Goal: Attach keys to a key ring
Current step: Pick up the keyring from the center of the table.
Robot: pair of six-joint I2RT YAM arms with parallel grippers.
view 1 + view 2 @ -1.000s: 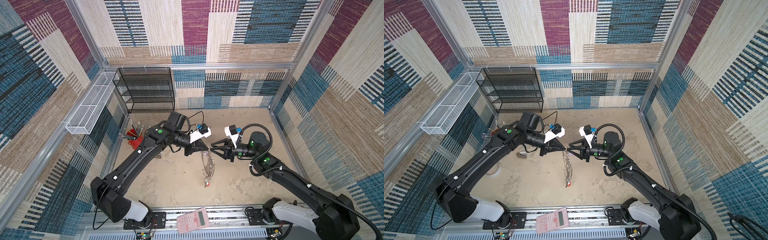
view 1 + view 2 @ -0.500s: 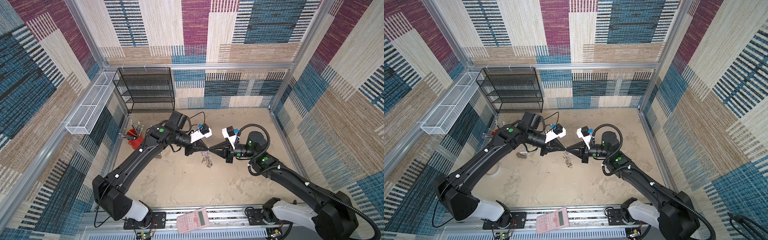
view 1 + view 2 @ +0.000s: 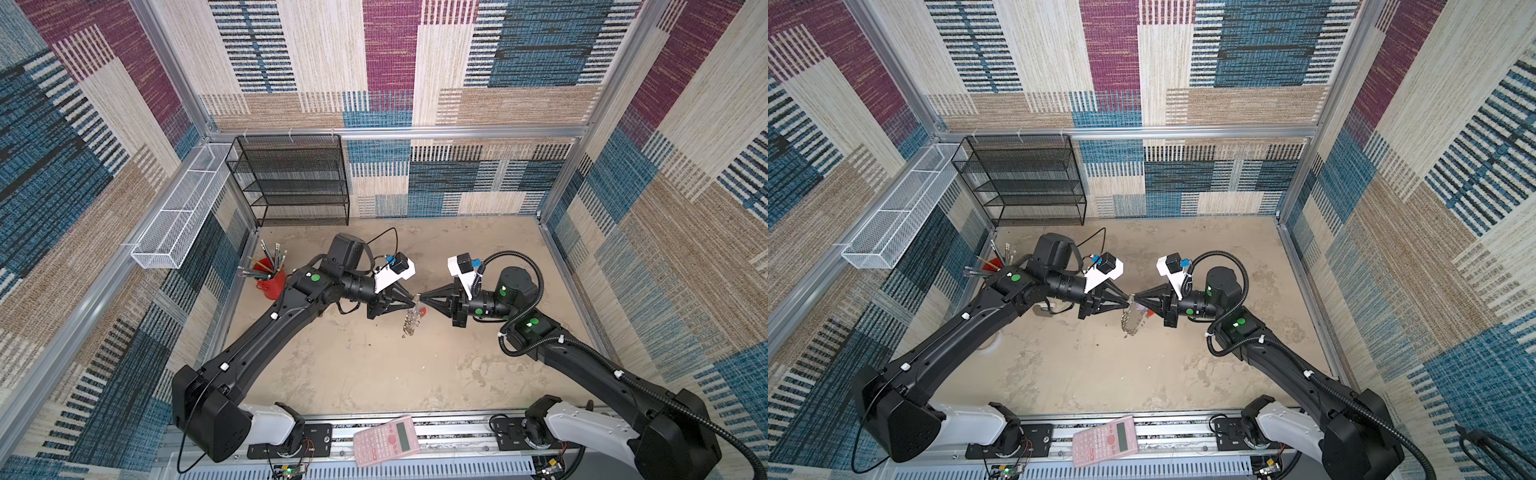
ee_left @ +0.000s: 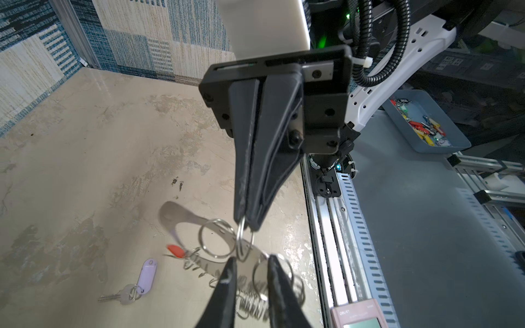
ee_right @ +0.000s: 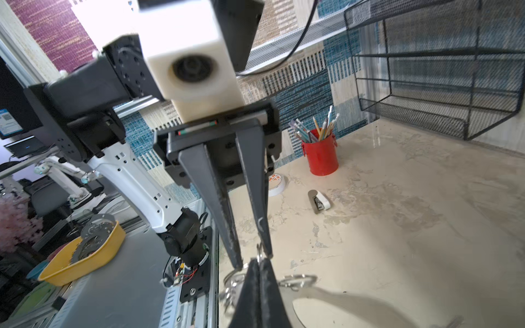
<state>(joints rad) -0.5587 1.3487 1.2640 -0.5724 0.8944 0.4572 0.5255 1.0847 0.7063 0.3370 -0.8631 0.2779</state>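
Note:
The key ring (image 3: pixel 411 321) (image 3: pixel 1131 321) is a grey band edged with silver split rings. It hangs above the table between the two gripper tips in both top views. My right gripper (image 5: pixel 257 262) (image 3: pixel 421 296) is shut on one of its split rings (image 4: pixel 243 227). My left gripper (image 4: pixel 251 259) (image 3: pixel 415 296) faces it tip to tip, its fingers (image 5: pixel 237 262) slightly apart, with the band and a ring between them. A red-headed key (image 4: pixel 175 250) (image 3: pixel 423 311) sits by the band's rings. The lilac-headed key (image 4: pixel 146 275) lies on the table below.
A red pencil cup (image 3: pixel 270 286) stands at the left wall, with a small stapler (image 5: pixel 319 200) and a white disc (image 5: pixel 277 184) near it. A black mesh rack (image 3: pixel 295 183) fills the back left. A pink calculator (image 3: pixel 386 440) lies on the front rail.
The right gripper moved in and shut on a ring of the band, which then hung shorter and bunched. The left gripper's fingers have since parted.

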